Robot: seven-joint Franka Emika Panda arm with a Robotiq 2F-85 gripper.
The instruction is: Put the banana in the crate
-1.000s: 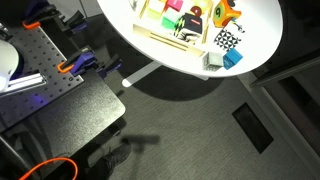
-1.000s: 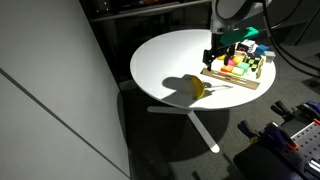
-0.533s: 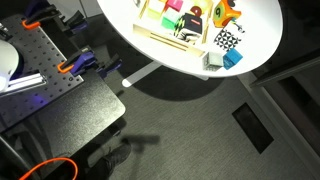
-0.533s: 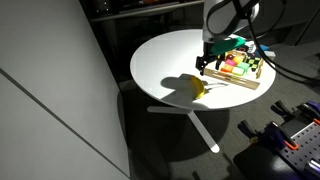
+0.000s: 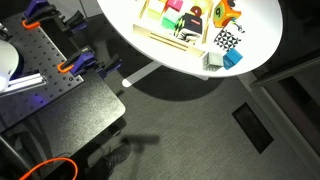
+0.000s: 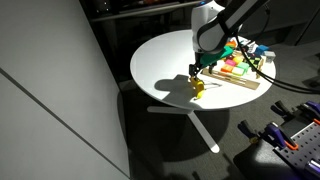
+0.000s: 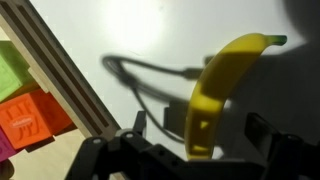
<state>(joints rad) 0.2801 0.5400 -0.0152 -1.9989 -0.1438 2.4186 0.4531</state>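
Note:
The yellow banana lies on the white round table, a short way in front of the wooden crate. My gripper hangs just above the banana, open. In the wrist view the banana lies between my two open fingers, with a gap on each side. The crate's slatted edge runs along the left of that view, with green and orange blocks inside. The crate also shows in an exterior view where the banana and my gripper are out of frame.
An orange-and-yellow toy, a checkered cube and a small blue block stand beside the crate near the table edge. A thin cable lies on the table by the banana. A black bench with clamps stands below.
My arm has moved from above the crate across the table to the banana and come down over it. The banana has not moved.

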